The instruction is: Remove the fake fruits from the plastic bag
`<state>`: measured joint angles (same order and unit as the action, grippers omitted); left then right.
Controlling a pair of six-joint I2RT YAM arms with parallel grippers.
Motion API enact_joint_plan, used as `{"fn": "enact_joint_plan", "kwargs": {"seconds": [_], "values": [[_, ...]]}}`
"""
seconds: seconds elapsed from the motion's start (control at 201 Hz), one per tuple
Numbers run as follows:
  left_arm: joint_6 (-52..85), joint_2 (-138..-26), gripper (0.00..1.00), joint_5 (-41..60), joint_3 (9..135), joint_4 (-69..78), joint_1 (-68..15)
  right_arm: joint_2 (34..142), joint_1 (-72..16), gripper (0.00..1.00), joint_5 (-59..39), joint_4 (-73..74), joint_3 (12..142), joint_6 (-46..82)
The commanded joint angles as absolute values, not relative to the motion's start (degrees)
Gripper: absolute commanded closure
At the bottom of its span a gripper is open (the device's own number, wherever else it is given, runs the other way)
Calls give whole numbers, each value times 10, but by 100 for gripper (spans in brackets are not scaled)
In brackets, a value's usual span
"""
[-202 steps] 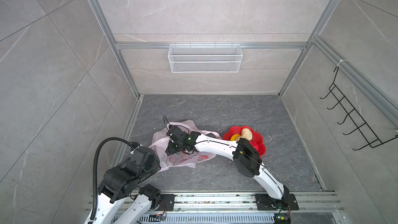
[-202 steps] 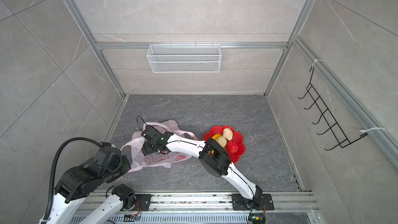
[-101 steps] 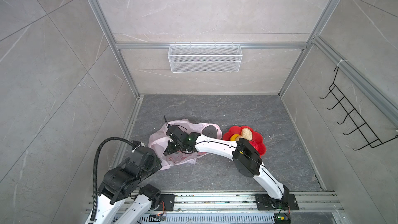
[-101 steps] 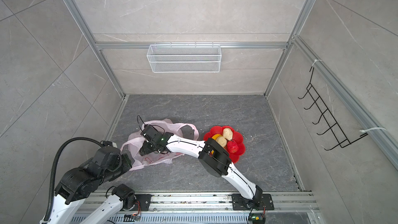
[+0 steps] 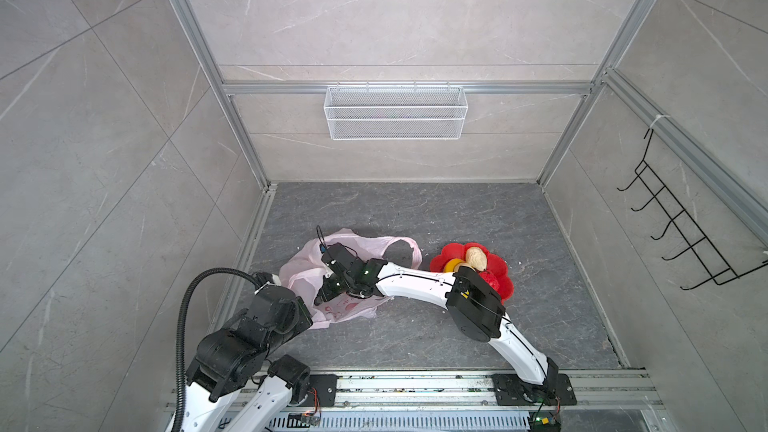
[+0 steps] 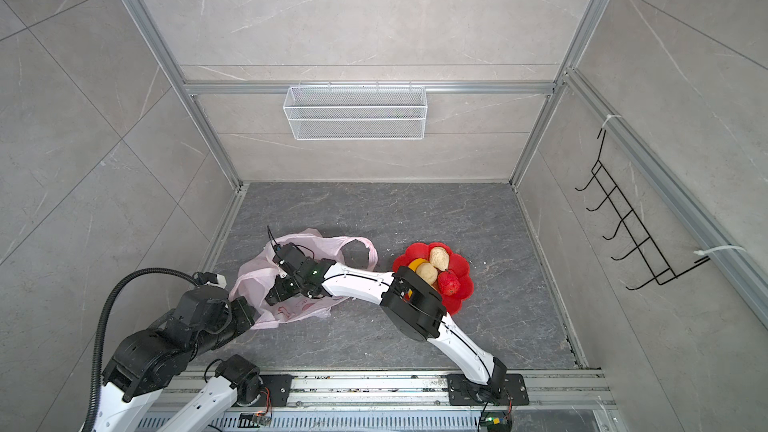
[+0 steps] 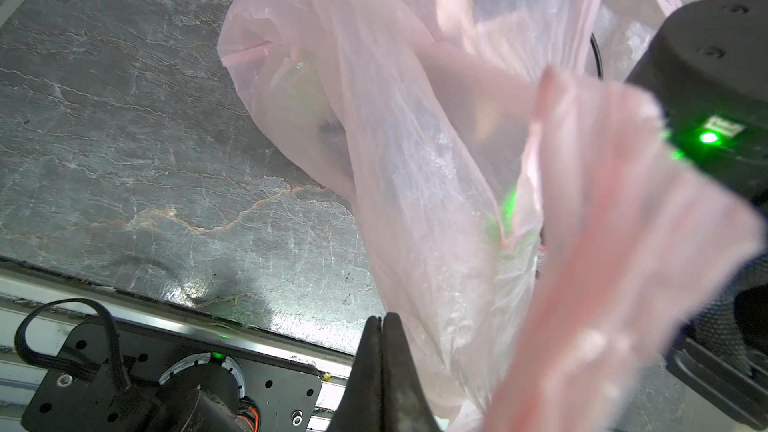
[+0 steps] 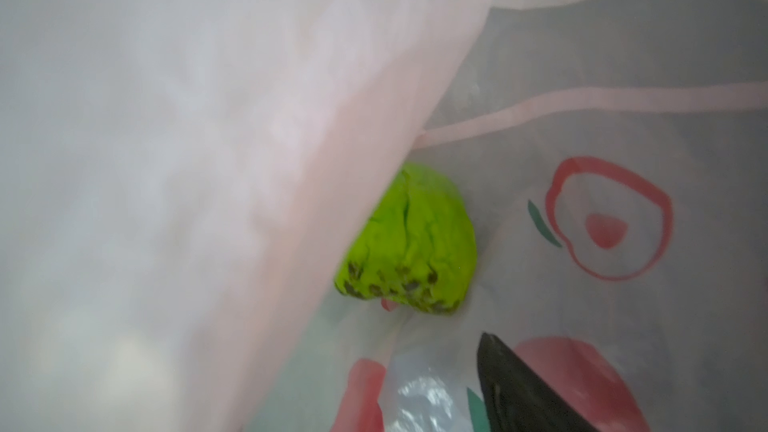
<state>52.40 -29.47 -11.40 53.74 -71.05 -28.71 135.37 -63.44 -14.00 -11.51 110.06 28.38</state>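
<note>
Your right tool sits spread inside the plastic bag, green ball just ahead and still to fetch, while other fake fruits already lie in the red dish behind it.

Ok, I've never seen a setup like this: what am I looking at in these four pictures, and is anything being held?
Two robot arms with two-finger grippers work on a dark stone table. Both top views look down on the whole scene from overhead; the other two pictures come from cameras on the arms' wrists. On the table lie a pale pink plastic bag and a red flower-shaped dish holding beige pieces, a red fruit and a yellow fruit, all fake. The left gripper is shut on the bag's edge, holding it up. The right gripper reaches inside, open and empty; its wrist camera shows a bumpy green fruit just ahead.
</note>
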Motion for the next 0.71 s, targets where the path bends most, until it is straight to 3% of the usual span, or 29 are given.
{"fn": "enact_joint_plan", "kwargs": {"seconds": [0.0,0.244,0.702], "values": [[504,-284,100,-106,534,-686,-286,1357,-640,14,-156,-102,1113,251],[489,-271,100,-103,537,-666,-286,1350,-639,17,-113,-77,1086,258],[440,-306,100,-109,533,-585,-286,1287,-628,61,41,-37,988,305]]}}
